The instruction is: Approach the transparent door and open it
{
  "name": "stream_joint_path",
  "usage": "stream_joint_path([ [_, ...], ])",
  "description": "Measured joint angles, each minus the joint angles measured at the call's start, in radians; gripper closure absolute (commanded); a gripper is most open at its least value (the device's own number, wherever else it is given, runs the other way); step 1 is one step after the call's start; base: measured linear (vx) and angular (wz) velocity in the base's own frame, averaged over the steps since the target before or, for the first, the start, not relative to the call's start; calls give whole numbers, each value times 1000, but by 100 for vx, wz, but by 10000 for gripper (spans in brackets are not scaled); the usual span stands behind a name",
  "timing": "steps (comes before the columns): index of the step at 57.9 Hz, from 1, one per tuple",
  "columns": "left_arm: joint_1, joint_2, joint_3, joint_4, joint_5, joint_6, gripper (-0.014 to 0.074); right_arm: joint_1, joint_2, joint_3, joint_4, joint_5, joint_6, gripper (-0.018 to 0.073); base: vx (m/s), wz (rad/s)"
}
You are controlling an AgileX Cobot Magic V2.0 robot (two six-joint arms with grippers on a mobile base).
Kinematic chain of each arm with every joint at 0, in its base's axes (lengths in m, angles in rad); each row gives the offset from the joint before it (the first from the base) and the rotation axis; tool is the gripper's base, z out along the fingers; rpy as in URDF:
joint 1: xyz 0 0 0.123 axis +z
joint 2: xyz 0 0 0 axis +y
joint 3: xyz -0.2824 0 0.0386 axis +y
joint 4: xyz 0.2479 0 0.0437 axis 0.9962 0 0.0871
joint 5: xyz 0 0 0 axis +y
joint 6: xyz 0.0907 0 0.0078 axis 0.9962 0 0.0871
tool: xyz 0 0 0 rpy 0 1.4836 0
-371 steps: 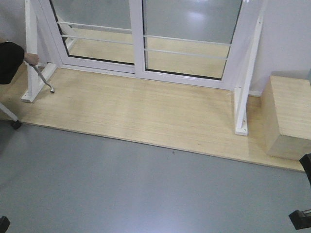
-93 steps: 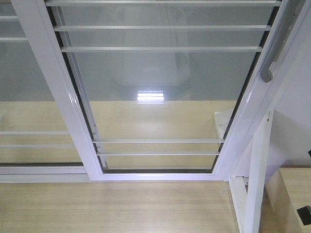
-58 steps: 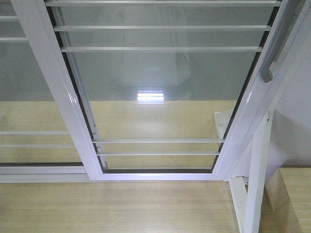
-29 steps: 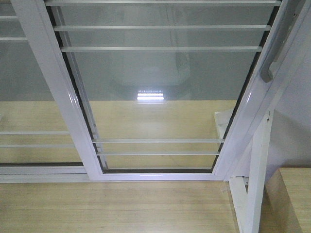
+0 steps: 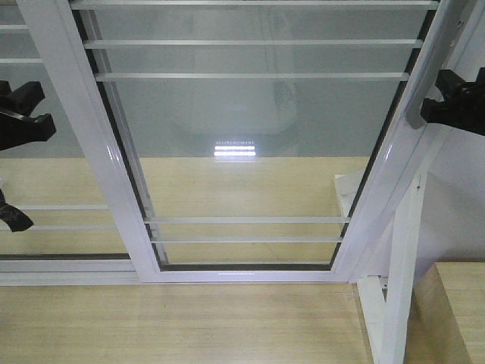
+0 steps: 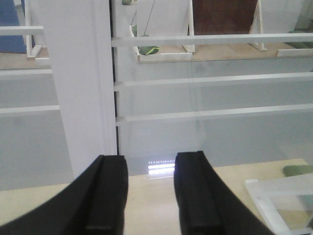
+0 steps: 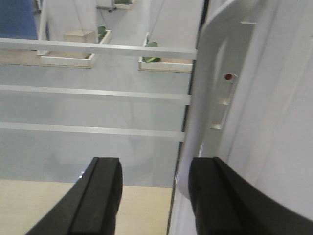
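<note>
The transparent door [image 5: 250, 121] fills the front view: clear glass with thin white bars in a glossy white frame. Its curved grey handle [image 5: 421, 98] sits on the right stile. My right gripper [image 5: 441, 95] is open, right beside the handle. In the right wrist view the open gripper [image 7: 154, 169] faces the door edge, the handle [image 7: 203, 107] stands just ahead of the right finger [image 7: 215, 196], and the lock plate [image 7: 227, 77] shows a red dot. My left gripper [image 5: 38, 108] is open and empty by the left stile. In the left wrist view it [image 6: 150, 166] faces the glass.
A similar glass panel [image 5: 45, 174] without a handle stands at the left. The white outer stand's braced post [image 5: 398, 303] rises at the lower right beside a wooden box [image 5: 455, 303]. A wooden platform [image 5: 189, 326] lies under the door.
Earlier I came from a few metres away to right in front of the door. In the last half second both grippers have risen into the front view, at the left and right edges.
</note>
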Motion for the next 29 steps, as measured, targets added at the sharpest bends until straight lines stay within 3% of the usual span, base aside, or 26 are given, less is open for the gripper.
stream_joint_path([
  [10,0,6,-3,4,-3,-2,216,-64,124,-1,2,-145,20,165,0,0],
  [29,0,6,-3,7,-4,-2,216,-67,292,-5,-2,-403,56,165,0,0],
])
